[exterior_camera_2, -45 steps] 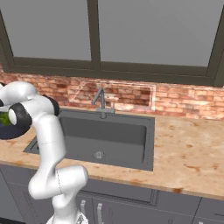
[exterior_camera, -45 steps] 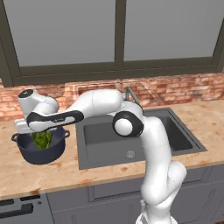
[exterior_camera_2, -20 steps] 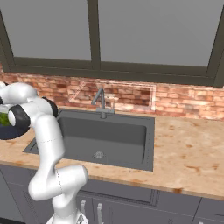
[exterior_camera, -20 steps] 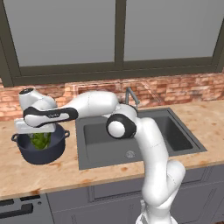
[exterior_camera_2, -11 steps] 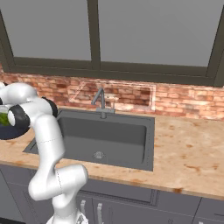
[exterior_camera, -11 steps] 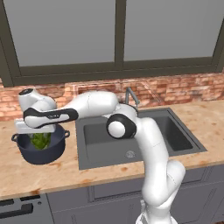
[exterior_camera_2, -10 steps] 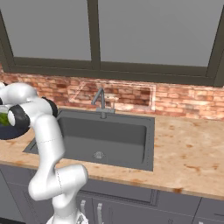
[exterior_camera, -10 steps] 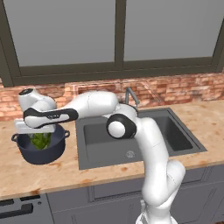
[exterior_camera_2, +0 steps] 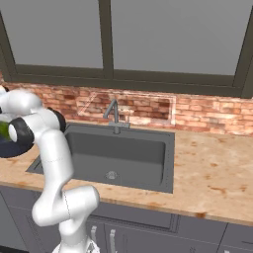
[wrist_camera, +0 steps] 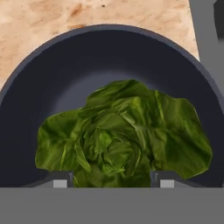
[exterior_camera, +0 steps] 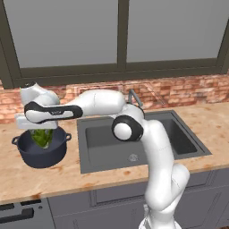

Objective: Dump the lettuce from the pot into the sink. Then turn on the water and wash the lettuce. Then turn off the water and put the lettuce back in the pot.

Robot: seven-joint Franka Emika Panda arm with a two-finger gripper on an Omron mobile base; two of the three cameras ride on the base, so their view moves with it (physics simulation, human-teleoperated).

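In the left base view, we are reaching over the pot on the tabletop, left of the sink. In the hand view, our fingers are straddling the lettuce inside the pot, spread wide; whether they grip it, we cannot tell.

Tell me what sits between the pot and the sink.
Just a bare strip of countertop, seen in the left base view; the pot stands on it left of the sink, nothing between them.
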